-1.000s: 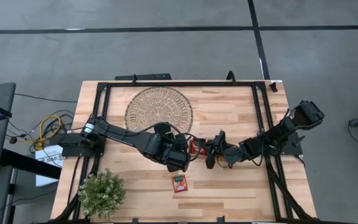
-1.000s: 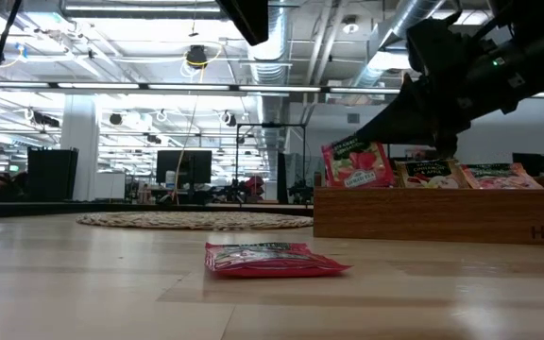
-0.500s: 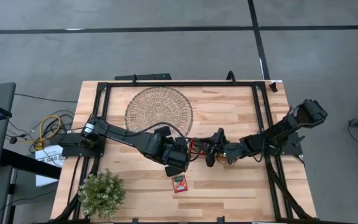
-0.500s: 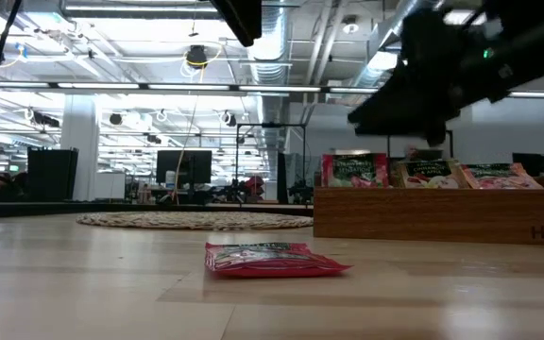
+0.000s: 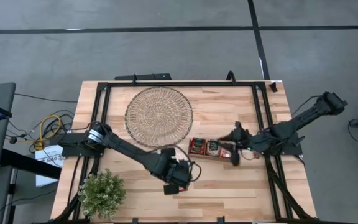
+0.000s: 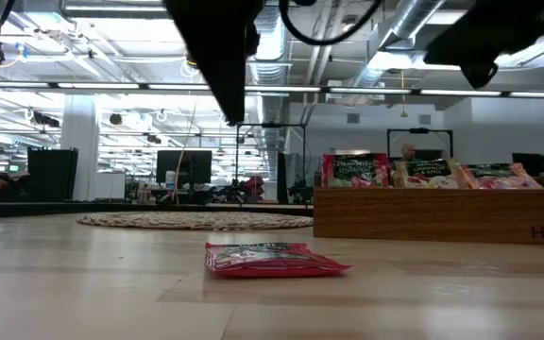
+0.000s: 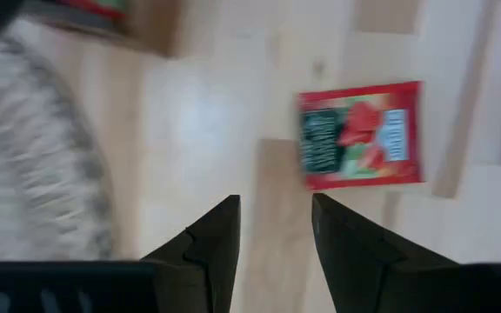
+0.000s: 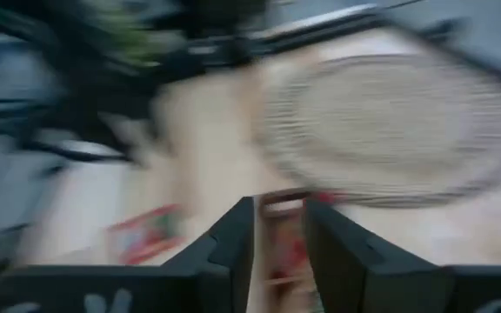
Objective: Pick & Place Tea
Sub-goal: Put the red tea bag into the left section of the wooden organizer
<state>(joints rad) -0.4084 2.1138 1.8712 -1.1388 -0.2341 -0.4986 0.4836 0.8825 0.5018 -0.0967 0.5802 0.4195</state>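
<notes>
Desk [image 5: 229,112]: light wood, black frame around it.

Far left, front corner: small green potted plant [image 5: 102,193]. Yellow cable [image 5: 47,127] lies coiled off the desk's left edge.

Left rear: round wicker mat [image 5: 158,112], flat on the desk. Low view shows it as a thin disc [image 6: 195,220] behind the loose sachet.

Left tool [image 5: 180,180]: low over the front-centre of the desk, above the loose red tea sachet [image 5: 171,189], which peeks out just under it. Left wrist view: the two dark fingers [image 7: 209,248] stand apart with bare wood between them, nothing held. The sachet [image 7: 360,135] lies flat just beyond the fingertips, picture side up. Low view: the sachet [image 6: 275,259] rests on the wood, alone, well in front of the tray.

Centre right: narrow wooden tray [image 5: 211,149], near the mat's right front edge. Sachets stand upright in its compartments; low view shows three [image 6: 426,173] rising above the tray wall [image 6: 442,217], red one at the left end.

Right tool [image 5: 235,149]: raised above the tray's right end. Right wrist view: fingers [image 8: 233,239] parted by a narrow gap, empty; the tray [image 8: 281,235] and mat [image 8: 390,130] lie ahead, blurred.
</notes>
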